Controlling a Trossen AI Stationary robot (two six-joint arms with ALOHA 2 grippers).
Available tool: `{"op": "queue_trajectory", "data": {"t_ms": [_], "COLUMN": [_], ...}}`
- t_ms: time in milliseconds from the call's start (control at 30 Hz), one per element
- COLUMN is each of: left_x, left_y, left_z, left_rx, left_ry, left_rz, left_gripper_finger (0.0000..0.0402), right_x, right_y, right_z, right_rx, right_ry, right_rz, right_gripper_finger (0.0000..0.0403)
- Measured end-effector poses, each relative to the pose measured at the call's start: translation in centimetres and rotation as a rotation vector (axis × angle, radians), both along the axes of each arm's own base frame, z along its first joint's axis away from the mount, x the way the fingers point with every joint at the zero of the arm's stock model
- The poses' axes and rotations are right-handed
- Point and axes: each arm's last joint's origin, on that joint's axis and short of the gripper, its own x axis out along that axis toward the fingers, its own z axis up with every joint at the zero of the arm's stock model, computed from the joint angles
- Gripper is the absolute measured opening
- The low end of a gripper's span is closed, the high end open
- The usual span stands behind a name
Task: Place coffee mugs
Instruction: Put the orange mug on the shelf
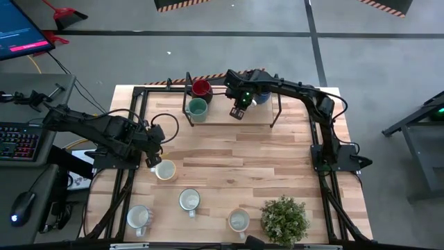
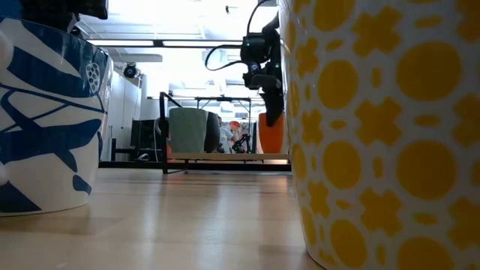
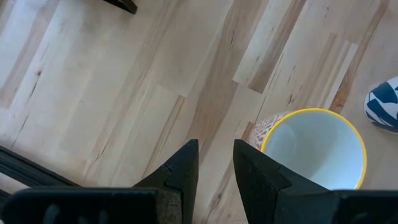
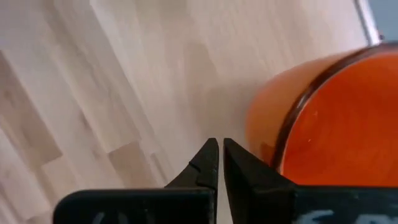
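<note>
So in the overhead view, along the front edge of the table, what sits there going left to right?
White ceramic mug with blue pattern → white ceramic mug → cream ceramic mug with yellow pattern → green potted plant.

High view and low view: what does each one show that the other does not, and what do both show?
Only the high view: the plant, the red mug, and the blue mug. Only the low view: the orange mug on the shelf, and the prints of a blue-patterned mug and a yellow-patterned mug up close. Both: the teal mug, the left hand, and the right hand over the shelf.
</note>
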Motion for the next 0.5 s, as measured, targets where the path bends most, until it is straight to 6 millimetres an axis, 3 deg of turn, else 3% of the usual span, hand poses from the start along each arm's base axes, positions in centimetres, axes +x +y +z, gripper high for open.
{"op": "queue_trajectory", "data": {"t_ms": [233, 500], "left_x": [0.00, 0.00], "left_y": [0.00, 0.00], "left_z": [0.00, 0.00], "left_rx": [0.001, 0.001], "left_ry": [0.000, 0.000], "left_rz": [-0.001, -0.001], "left_gripper_finger": [0.0090, 0.0090], "right_x": [-0.53, -0.88], "right_y": [0.74, 0.22], "right_z": [-0.02, 0.01], "right_rx": [0.042, -0.040], "right_ry": [0.063, 0.112], "right_rz": [0.023, -0.007], "right_gripper_finger": [0.0002, 0.0002]}}
